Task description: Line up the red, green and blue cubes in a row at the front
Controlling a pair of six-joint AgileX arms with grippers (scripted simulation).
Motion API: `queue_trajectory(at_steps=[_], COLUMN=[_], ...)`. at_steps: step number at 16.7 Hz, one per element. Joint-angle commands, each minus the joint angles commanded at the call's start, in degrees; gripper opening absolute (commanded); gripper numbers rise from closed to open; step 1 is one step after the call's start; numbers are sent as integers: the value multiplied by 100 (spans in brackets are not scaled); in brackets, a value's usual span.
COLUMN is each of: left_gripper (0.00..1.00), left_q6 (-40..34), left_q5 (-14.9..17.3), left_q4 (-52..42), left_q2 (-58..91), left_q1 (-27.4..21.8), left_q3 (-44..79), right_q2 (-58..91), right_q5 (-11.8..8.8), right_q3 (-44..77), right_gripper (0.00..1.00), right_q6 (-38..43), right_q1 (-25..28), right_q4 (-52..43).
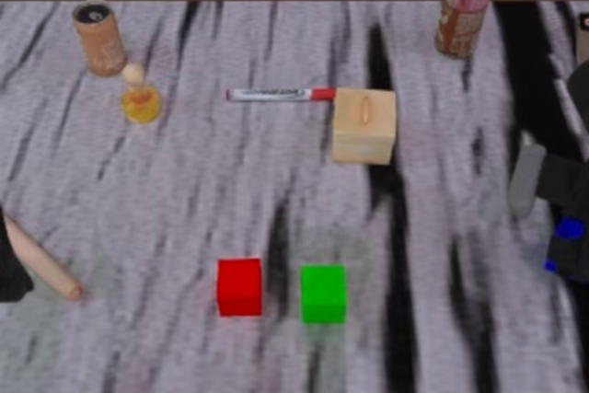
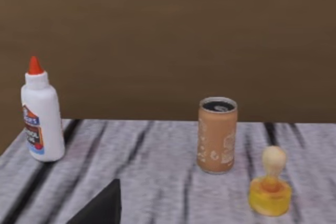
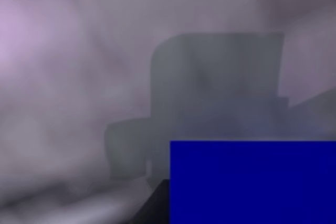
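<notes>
two cubes sit on the grey streaked table (image 1: 184, 190) toward its front, and a third is at the right edge. left edge, front: left gripper (image 1: 11, 269), parked, mostly out of the top view; whether its fingers are spread or pressed together cannot be told. just beside it, a tan wooden rod (image 1: 41, 260) lying at a slant. far left: brown can (image 1: 99, 39), upright, dark top open to view; near it a yellow stamp with a pale knob (image 1: 140, 97). the left wrist view adds a white glue bottle with an orange cap (image 2: 41, 116), upright, well apart from the can. centre, far side: red-capped marker (image 1: 281, 94) lying flat, its cap end just beside the pale tan wooden block (image 1: 364, 126). centre, front: red cube (image 1: 239, 287) and green cube (image 1: 323, 294), side by side with a gap between, roughly level with each other. far right: pink drink can (image 1: 465, 2), upright. right edge: right gripper (image 1: 566, 244), pinching the blue cube (image 1: 569, 227), well apart from the green cube; in the right wrist view the blue cube fills the near corner above the blurred table.
</notes>
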Motion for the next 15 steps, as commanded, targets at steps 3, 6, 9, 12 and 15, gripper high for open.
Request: queue_trajectory(at_steps=[3,6,9,12,15], left_gripper=[100,100,100,100,100], left_q6=[0,0,0,0,0], left_q5=[0,0,0,0,0], left_q4=[0,0,0,0,0], left_q2=[0,0,0,0,0], left_q1=[0,0,0,0,0], left_q3=[0,0,0,0,0], right_q2=[-241,-426,-745,-986,-999], right_q5=[-48,-51,-52,-52,-52], right_q3=[47,253,554,752,762], right_gripper=[0,0,0,0,0], right_q6=[115,91,95,99,98], right_q1=[20,43,51,66,68], right_q4=[-259,-649,-1313,-1718,-1735])
